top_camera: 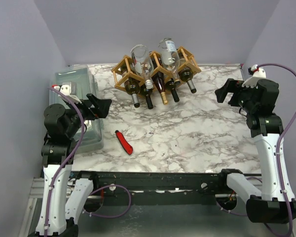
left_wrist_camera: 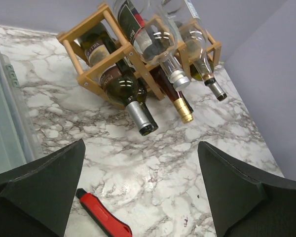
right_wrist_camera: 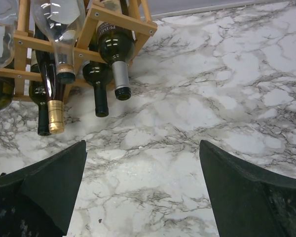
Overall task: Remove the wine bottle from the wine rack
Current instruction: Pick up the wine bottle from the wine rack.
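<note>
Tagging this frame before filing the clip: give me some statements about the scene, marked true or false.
1. The left pincer and right pincer are both open and empty. True.
2. The rack holds one bottle. False: several bottles lie in it.
3. A red cutter lies on the table, apart from the rack. True.
4. The bottle necks point away from the arms. False: they point toward the arms.

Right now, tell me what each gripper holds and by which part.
Nothing is held. The left gripper and right gripper are both open and empty, short of the wine rack and its bottles.
</note>
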Robot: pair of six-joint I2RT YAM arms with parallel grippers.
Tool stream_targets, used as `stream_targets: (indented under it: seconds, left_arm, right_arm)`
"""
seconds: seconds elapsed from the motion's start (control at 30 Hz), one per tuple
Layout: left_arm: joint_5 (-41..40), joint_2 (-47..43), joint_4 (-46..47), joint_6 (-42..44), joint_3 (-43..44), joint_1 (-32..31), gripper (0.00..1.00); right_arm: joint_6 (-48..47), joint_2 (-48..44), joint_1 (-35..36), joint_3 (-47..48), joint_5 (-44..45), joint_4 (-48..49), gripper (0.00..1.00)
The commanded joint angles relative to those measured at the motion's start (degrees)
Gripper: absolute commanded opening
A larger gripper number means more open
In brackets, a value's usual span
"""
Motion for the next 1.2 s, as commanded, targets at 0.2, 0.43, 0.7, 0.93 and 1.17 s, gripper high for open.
stream_targets:
  seconds: [0.2,0.43,0.7,0.93,1.17]
  left_arm:
    - [9.7,2.3,-3.5,-4.0,5.4,-1.4,0.99]
    - [-7.7,6.1,-10.5,1.1,10.3,-18.2,0.99]
    - [-27.6,14.8,-15.5,4.0,14.1,-30.4,0.99]
    - [-24.3,19.7,-13.1,2.8,16.0,-31.5,0.99]
    - [-19.4,22.7,-7.3,-2.4,14.7,-31.6,0.99]
  right_arm:
    - [1.2,0.9,0.3,1.4,-1.1,0.5,1.00]
    - [-3.9,2.3,0.3,-0.4,-10.5,2.0,1.00]
    - [-18.3,0.7,0.3,-4.6,-24.6,0.4,1.00]
    - [-20.4,0.1,0.3,-10.6,-25.5,3.6,1.00]
    - [-21.1,1.8,0.3,-14.4,-29.2,8.3,1.00]
